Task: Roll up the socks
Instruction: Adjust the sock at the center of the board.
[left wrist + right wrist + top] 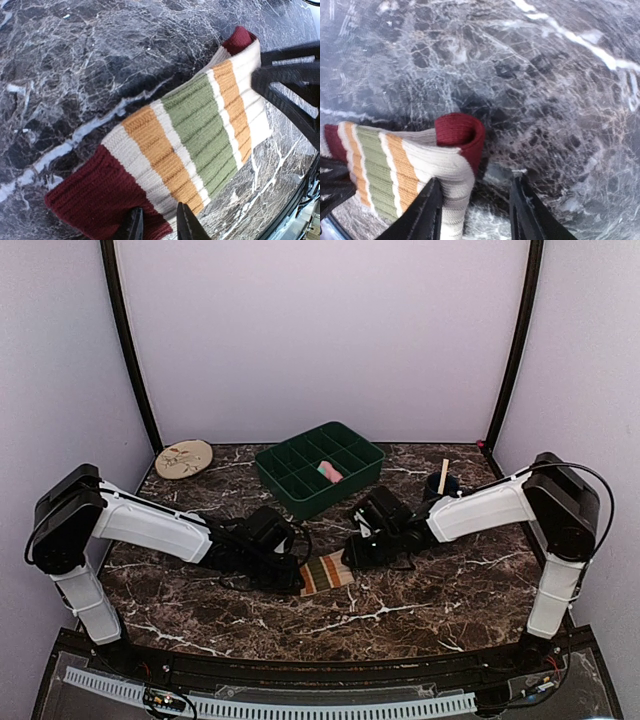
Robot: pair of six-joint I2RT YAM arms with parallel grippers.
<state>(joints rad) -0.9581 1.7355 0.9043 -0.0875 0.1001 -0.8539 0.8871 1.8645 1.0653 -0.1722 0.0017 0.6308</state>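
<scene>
Pinching the maroon end of the striped sock (190, 135) with my left gripper (159, 222), fingers nearly together on the fabric. Right gripper (477, 200) is partly open; one finger (427, 210) touches the sock's other end, where a maroon part curls over. Sock lies on the marble table (430, 590) between both grippers, long axis left to right in the top view. Ribbed knit, cream with orange and olive bands. Pink sock (328, 472) sits in the green tray (280, 490).

Shows cream, orange, olive and maroon bands on the sock (185, 140) at the left gripper (157, 225), white veins over dark brown on the table (75, 75) beneath.
</scene>
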